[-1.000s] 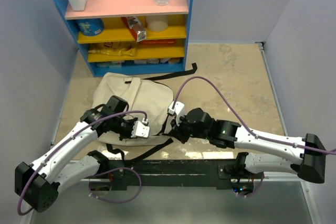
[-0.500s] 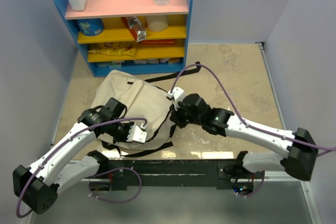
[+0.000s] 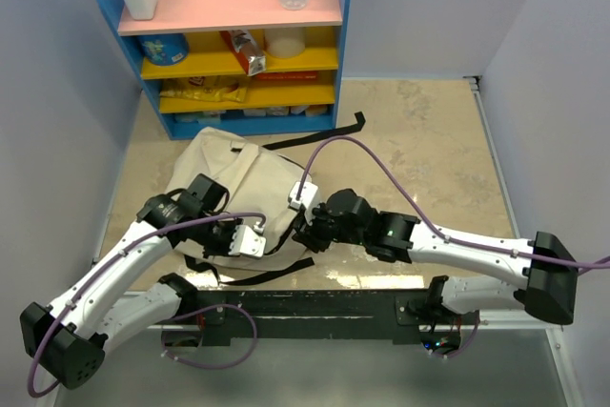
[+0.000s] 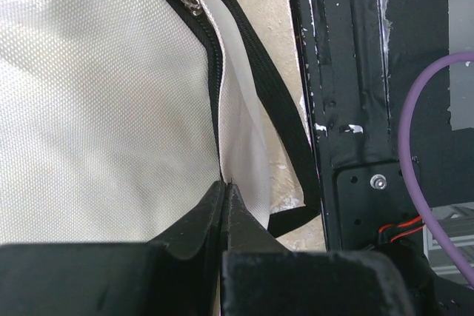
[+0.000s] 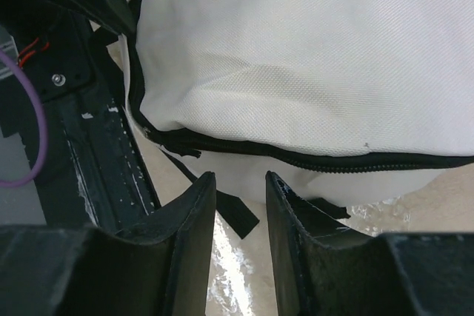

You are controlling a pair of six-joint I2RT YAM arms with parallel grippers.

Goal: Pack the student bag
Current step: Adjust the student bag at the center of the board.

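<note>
My left gripper pinches the zipper edge of the cream fabric backpack; right gripper spread, empty. I judge it light, limp: grip seams.

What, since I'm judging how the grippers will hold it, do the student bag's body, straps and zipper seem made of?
The student bag: cream woven cloth, canvas-like and matte; a fine weave grain shows. Its straps: flat black webbing, probably nylon, with a slight sheen. Its zipper: black coil teeth, likely plastic; the pull glints like metal.
</note>
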